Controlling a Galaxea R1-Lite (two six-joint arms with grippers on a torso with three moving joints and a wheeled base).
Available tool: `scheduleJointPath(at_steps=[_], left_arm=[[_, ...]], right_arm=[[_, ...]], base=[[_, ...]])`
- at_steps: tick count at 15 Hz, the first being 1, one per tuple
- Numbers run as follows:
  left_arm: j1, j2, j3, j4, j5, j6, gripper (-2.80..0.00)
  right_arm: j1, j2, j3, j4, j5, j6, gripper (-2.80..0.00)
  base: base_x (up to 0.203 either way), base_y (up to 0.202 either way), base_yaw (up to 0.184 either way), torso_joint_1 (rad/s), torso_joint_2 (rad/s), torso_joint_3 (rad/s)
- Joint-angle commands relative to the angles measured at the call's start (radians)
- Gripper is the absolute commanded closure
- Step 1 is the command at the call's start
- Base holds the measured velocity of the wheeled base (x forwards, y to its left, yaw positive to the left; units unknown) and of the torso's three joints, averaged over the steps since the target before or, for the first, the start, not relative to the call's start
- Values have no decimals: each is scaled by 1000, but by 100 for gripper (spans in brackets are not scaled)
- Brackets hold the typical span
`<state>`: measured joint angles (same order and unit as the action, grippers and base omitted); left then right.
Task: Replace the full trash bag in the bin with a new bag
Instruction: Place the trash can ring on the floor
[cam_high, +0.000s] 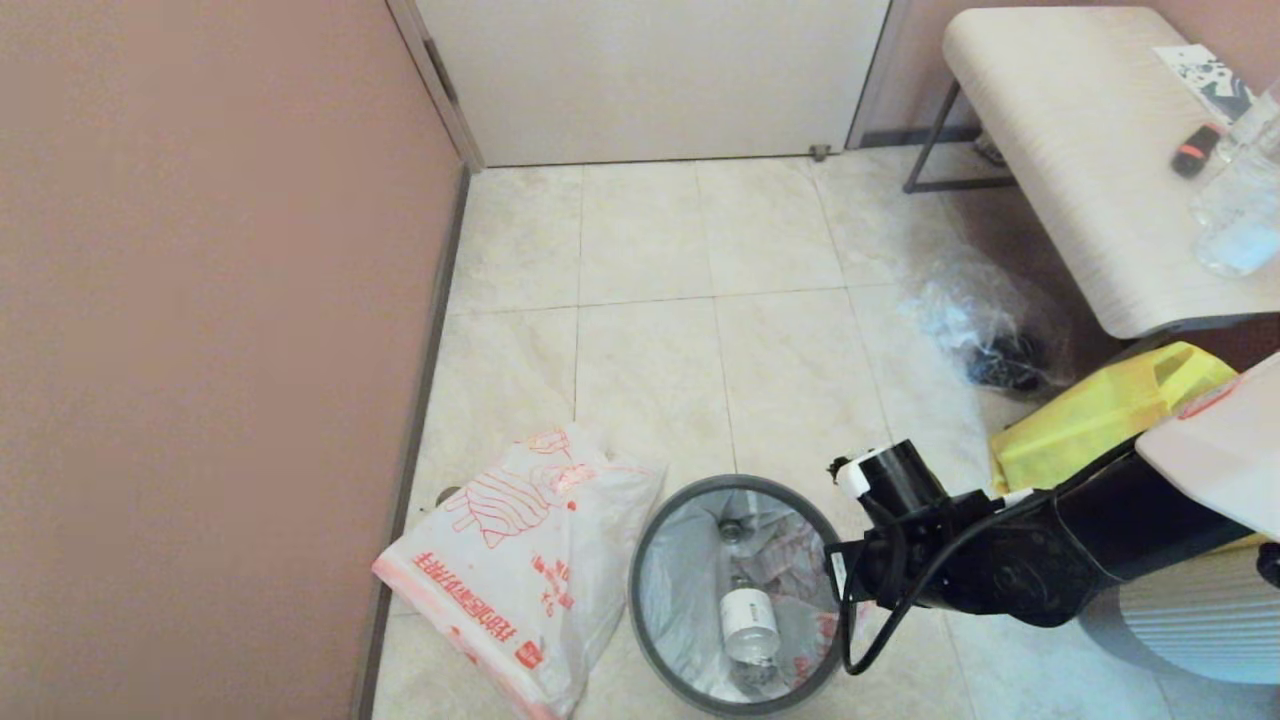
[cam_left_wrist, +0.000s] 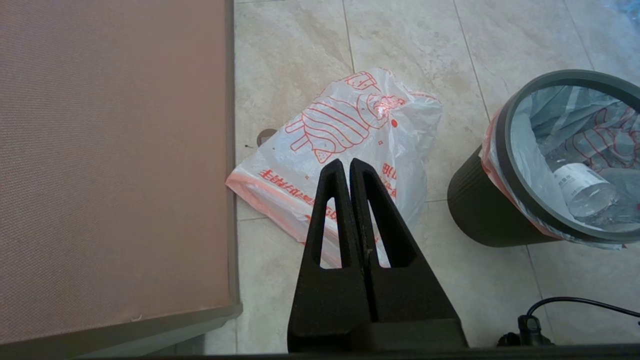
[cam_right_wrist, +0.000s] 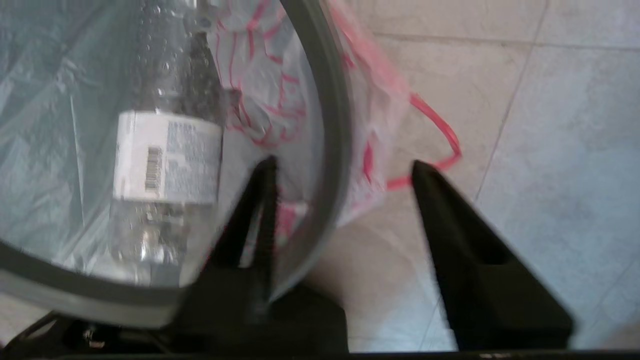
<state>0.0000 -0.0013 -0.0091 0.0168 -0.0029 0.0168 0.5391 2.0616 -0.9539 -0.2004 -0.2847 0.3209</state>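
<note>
Two grippers on record, one at work. Right gripper (cam_right_wrist: 342, 172): carried on a black arm that reaches in from the right side of the head view, wrist bent over the right edge of the bin (cam_high: 650, 640). Fingers spread wide; in the right wrist view one finger (cam_right_wrist: 260, 200) hangs over the bin's inside and the other (cam_right_wrist: 450, 220) over the floor outside, with the grey hoop rim (cam_right_wrist: 332, 150) between them. Nothing is pinched.

Left gripper (cam_left_wrist: 350, 167): seen only in the left wrist view, fingers pressed together, hanging above the new bag (cam_left_wrist: 350, 135) and holding nothing.

Bin: round, black, close to the robot on the tiled floor (cam_high: 650, 250). The full trash bag (cam_high: 680, 590) lines it, its edge folded out under the rim. A clear bottle (cam_high: 748, 625) with a white label lies inside.

New bag: flat and limp on the floor just left of the bin, against the pink wall (cam_high: 200, 350).

Right wrist view alone shows an orange handle loop (cam_right_wrist: 440, 135) of the full bag hanging outside the rim. Left wrist view alone shows the bin's black outer side.

Farther off, head view only: yellow tote (cam_high: 1090, 410) at the right, clear plastic bag (cam_high: 985, 320) with dark contents beyond it, pale table (cam_high: 1060, 130) and closed door (cam_high: 650, 70) at the back.
</note>
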Motion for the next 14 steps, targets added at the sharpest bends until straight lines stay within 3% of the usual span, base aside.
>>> scheduleJointPath(at_steps=[1, 6, 7, 14], left_arm=[[0, 1, 0, 0, 0, 0, 0], [0, 1, 0, 0, 0, 0, 0], [0, 1, 0, 0, 0, 0, 0], [0, 1, 0, 0, 0, 0, 0]], right_arm=[[2, 34, -24, -1, -1, 1, -280], [-1, 82, -79, 2, -3, -3, -280], [-1, 83, -83, 3, -4, -3, 0], [-4, 114, -112, 10, -5, -29, 0]], base=[[0, 0, 0, 0, 0, 0], [0, 0, 0, 0, 0, 0], [0, 0, 0, 0, 0, 0], [0, 0, 0, 0, 0, 0]])
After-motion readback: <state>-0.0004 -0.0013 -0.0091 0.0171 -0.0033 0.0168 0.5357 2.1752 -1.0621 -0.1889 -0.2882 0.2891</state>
